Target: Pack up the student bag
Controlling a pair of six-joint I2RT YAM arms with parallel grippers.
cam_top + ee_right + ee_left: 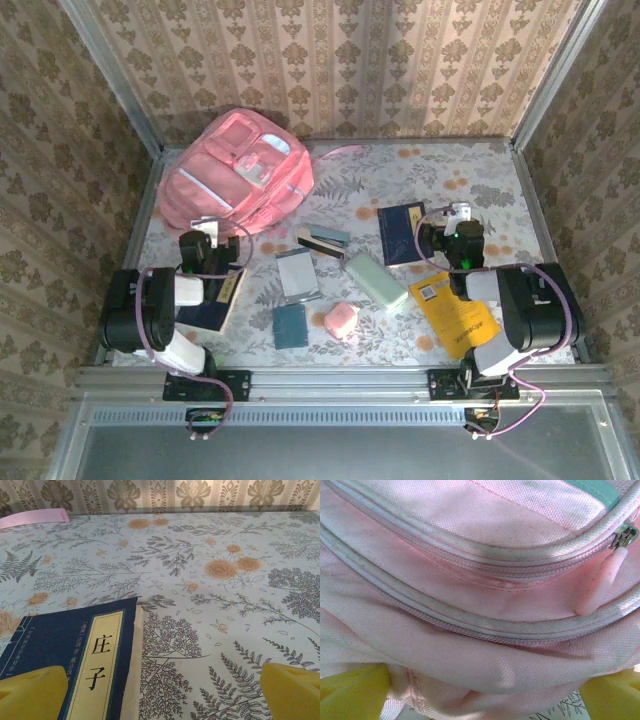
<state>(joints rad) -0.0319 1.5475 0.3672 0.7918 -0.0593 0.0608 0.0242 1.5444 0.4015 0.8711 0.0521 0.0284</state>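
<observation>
One bag (pixel 235 172): far left of the table, front pockets up; a rounded, soft mass of woven pink cloth.
Zippers: pale piped lines curving across the bag's fabric, with a rubbery pink pull (pixel 601 591) hanging from a metal slider.
Strap (pixel 32 517): flat pink band lying at the far edge of the table.
Left gripper (pixel 481 696): jaws spread wide at the bag's near edge, yellow fingertips (pixel 351 692) apart with a fold of pink cloth bulging between them; nothing clamped.
Right gripper (pixel 162 692): jaws spread wide and low over the right side of the table, holding nothing; its left fingertip is above a corner of the blue book.
Blue book (pixel 55 645): flat rectangle, dark cover, cream title strip with black characters.
Table (pixel 215 630): smooth cloth printed with grey ferns and orange flowers.
Mint case (pixel 375 279): rounded oblong, mid-table.
Pink pouch (pixel 342 320): small, soft, just beside the teal booklet (pixel 290 325).
Grey booklet (pixel 297 273): thin, shiny rectangle.
Yellow leaflet (pixel 455 312): flat sheet near the right arm.
</observation>
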